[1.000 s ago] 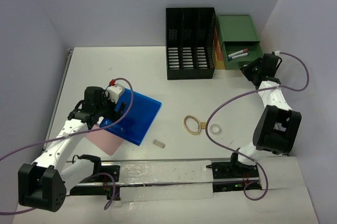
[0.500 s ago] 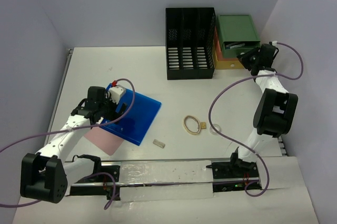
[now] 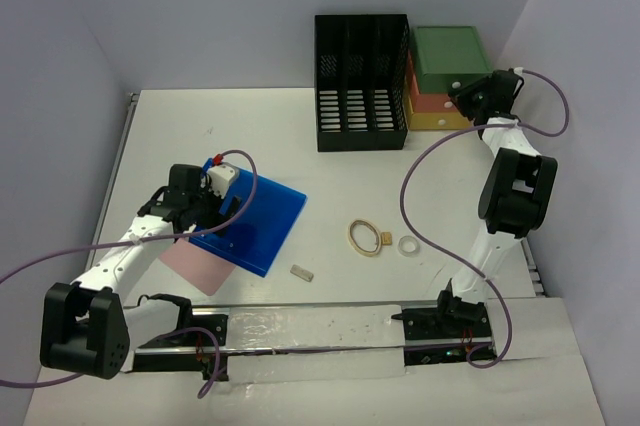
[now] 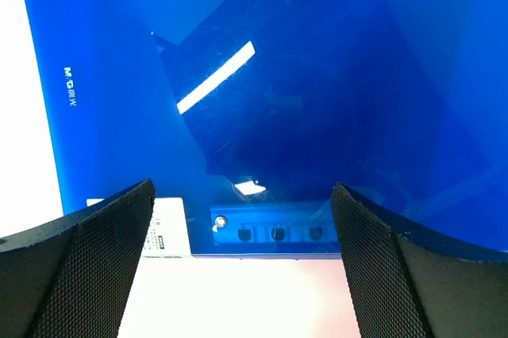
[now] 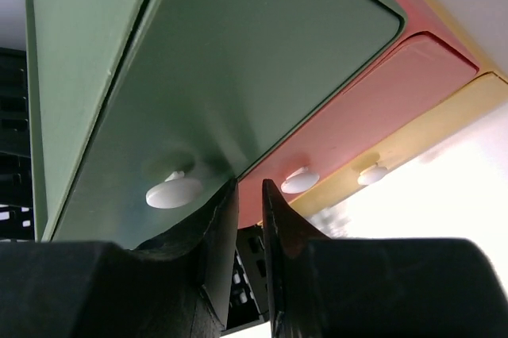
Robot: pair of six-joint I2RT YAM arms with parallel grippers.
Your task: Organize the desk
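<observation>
Green drawer [image 5: 238,76] has just slid shut, your right fingers [image 5: 213,263] clenched at its front; one job done. Left fingers [image 4: 95,235] hang released over the blue folder [image 4: 278,76].

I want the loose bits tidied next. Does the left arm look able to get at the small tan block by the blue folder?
Probably yes. The tan block lies alone on bare desk just past the blue folder, and the left pincer sits open at that folder's edge, nothing between.

Black file rack [image 3: 361,81] just beside green-orange-yellow drawer unit [image 3: 450,51], drawers shut. Blue folder [image 3: 262,216] overlaps pink sheet [image 3: 195,266]. Tan ring [image 3: 363,237] nearby.
</observation>
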